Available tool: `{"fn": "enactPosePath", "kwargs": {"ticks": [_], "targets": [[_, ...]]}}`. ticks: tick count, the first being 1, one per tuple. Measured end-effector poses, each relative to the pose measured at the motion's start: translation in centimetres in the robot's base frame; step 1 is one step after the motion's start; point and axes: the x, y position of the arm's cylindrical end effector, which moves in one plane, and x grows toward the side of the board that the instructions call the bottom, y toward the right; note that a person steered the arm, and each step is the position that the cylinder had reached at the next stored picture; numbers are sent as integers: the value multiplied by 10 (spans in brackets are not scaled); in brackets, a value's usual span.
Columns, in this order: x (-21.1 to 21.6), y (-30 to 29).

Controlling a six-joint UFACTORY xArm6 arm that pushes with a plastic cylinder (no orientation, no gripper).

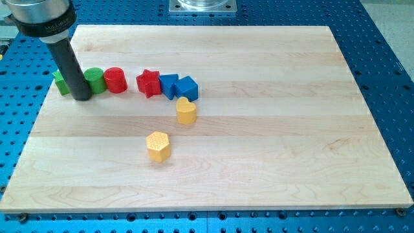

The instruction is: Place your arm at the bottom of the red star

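Note:
The red star (pixel 149 83) lies on the wooden board (pixel 272 129) in the upper left part of the view, touching a blue block (pixel 169 85) on its right. My tip (pixel 81 97) rests on the board far to the star's left, between a green block (pixel 62 83) and a green cylinder (pixel 96 79), partly hiding both. A red cylinder (pixel 116 79) stands between the tip and the star.
A second blue block (pixel 186 87) sits right of the first. A yellow heart-shaped block (pixel 186 110) lies just below it. A yellow hexagon (pixel 158 145) lies lower, towards the view's bottom. Blue perforated table surrounds the board.

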Motion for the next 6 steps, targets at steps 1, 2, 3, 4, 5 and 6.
{"fn": "enactPosePath", "kwargs": {"ticks": [1,2,3,4,5,6], "targets": [[5,0],[39,20],[54,39],[57,61],[58,71],[58,71]]}}
